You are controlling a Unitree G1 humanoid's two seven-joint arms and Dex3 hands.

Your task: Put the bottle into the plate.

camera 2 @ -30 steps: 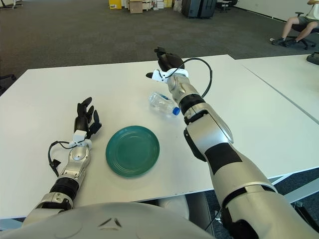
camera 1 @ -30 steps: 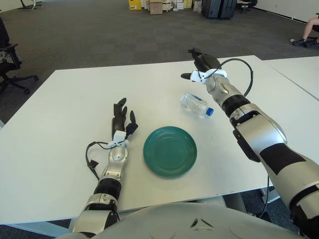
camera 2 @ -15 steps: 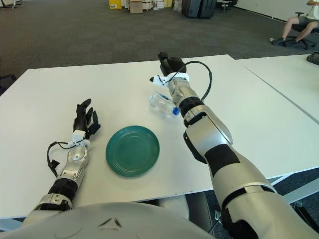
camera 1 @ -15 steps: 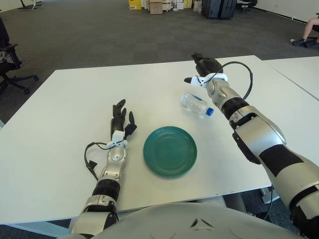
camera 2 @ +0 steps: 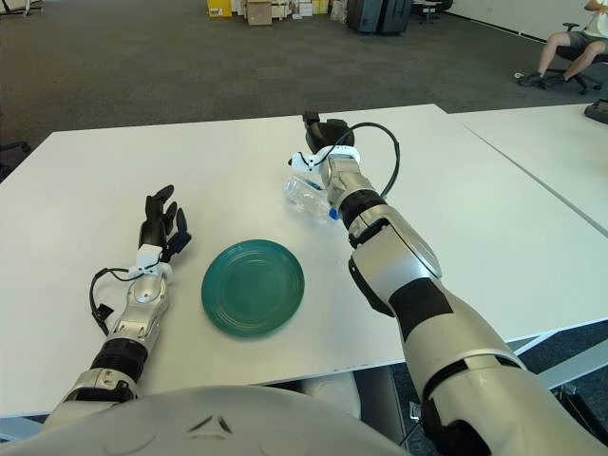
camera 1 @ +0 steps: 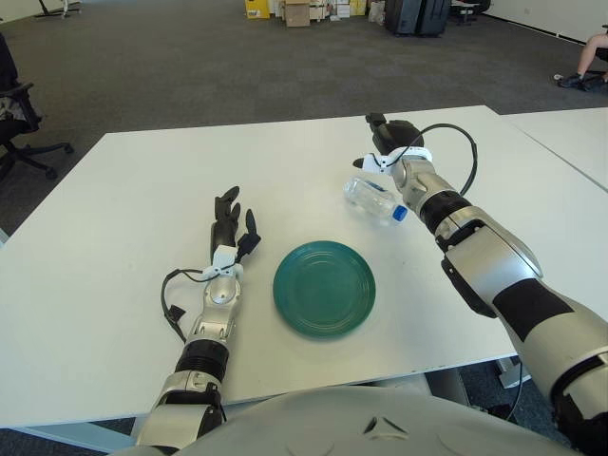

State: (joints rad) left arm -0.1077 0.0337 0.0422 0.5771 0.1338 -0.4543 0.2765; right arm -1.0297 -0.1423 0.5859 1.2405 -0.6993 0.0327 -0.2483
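Lying bottle (camera 1: 374, 199) beside right hand (camera 1: 391, 142), grip unclear | white table (camera 1: 114, 190) | grey carpet (camera 1: 171, 66)

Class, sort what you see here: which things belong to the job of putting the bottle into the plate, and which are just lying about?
Belong to the job:
bottle, lying on its side
green plate
right robot hand, just behind the bottle
white table

Just about:
left robot hand, idle left of the plate
boxes on the far floor
office chair
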